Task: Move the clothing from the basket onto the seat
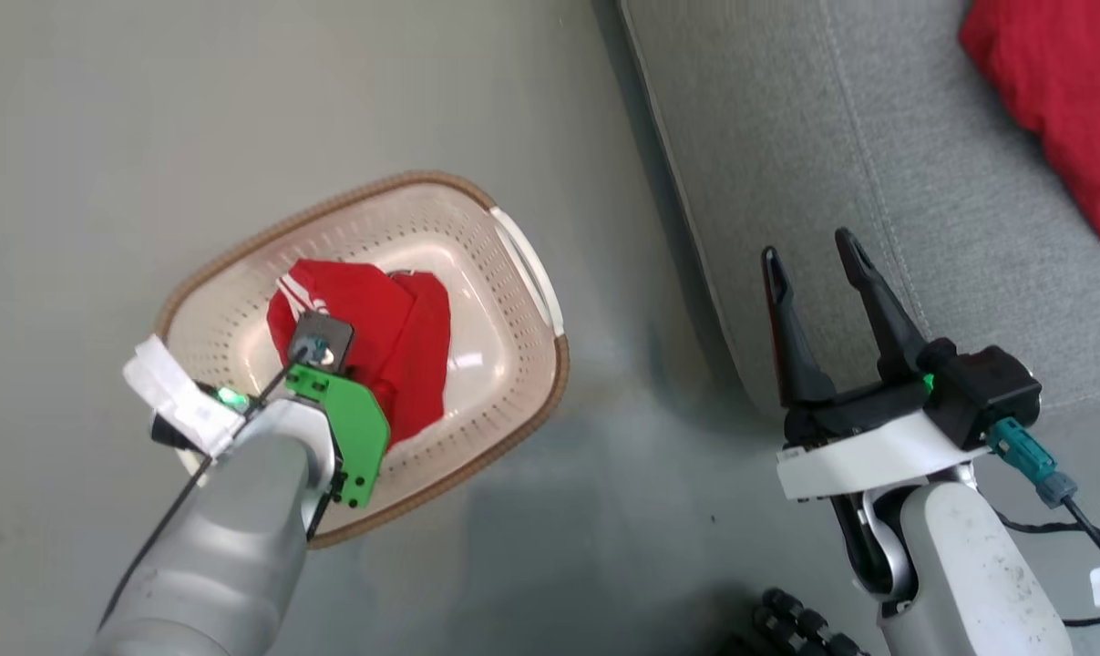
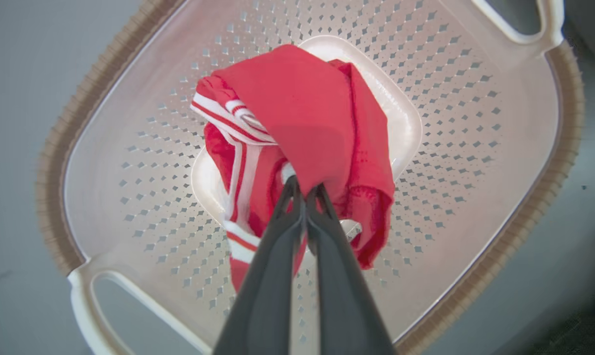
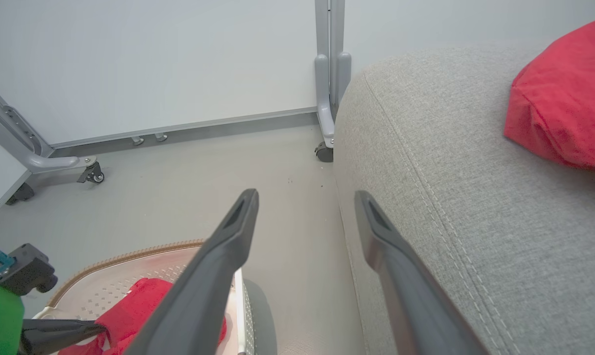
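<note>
**Inspector:** Where is the clothing found?

**Examiner:** The white-trimmed red garment (image 2: pixel 302 123) is found inside the basket (image 2: pixel 55 162), bunched over the middle of its floor. A fold of it is pinched between the fingers of the left gripper (image 2: pixel 305 187), which are pressed together on the fabric. A plain red garment (image 1: pixel 1060 91) is seen lying on the seat (image 1: pixel 786 182), at the far right.

**Inspector:** And the other arm?

**Examiner:** The right gripper (image 1: pixel 809 248) is held over the near left edge of the seat, fingers spread wide, with nothing between them. The basket is set on the floor to the left of the seat, apart from it.

**Inspector:** What risks are noted?

**Examiner:** Only a small fold is judged to be held, so a slip could be caused by the weight of the hanging cloth. A trailing hem could be snagged on the rim or a handle, and the light basket dragged or tipped. If the carry is cut short, the garment could be dropped on the floor between basket and seat.
</note>
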Controlling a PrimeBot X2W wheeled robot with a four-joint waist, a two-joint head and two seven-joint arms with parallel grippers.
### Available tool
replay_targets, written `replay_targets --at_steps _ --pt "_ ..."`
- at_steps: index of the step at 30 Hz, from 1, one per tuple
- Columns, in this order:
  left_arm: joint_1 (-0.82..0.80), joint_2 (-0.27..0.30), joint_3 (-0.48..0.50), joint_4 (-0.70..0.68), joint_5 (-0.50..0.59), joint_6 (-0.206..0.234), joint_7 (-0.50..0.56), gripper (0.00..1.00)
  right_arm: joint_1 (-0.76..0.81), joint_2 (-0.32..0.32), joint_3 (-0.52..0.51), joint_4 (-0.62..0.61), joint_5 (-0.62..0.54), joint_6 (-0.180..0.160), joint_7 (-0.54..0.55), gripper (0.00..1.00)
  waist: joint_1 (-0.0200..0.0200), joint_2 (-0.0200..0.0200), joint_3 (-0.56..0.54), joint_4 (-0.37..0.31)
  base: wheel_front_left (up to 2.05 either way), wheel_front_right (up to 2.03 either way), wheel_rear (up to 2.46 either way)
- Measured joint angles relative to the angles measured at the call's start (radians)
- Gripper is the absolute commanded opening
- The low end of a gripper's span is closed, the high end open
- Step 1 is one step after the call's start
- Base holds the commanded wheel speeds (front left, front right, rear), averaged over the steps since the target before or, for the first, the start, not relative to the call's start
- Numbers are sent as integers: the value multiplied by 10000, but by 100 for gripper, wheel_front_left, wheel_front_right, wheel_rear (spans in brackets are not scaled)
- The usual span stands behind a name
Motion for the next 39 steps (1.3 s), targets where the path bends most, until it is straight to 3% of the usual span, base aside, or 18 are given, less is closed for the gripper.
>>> replay_targets --at_steps 8,14,18,23,33,39 --pt "893 -247 270 0 -464 52 -1546 0 611 -240 -169 272 -21 0 0 100 0 0 -1742 475 0 0 0" --pt "1260 -209 648 -619 -593 221 -2021 0 1019 -330 -196 435 15 0 0 100 0 0 -2930 865 0 0 0" --pt "1831 261 1563 -2997 -284 750 -2065 0 1329 -349 -244 500 27 0 0 100 0 0 -3817 1210 0 0 0" --pt "2956 483 3106 -5630 410 909 -2065 0 1590 -370 -253 568 44 0 0 100 -1 0 -4535 1516 0 0 0" --pt "4931 -205 5814 -9898 2263 -159 -2063 0 1907 -449 -199 591 58 0 -2 100 0 0 -5642 2009 0 0 0" --pt "5468 -531 6631 -11933 2656 -673 -2065 0 2034 -508 -136 477 58 0 -2 100 0 0 -5968 2231 0 0 0"
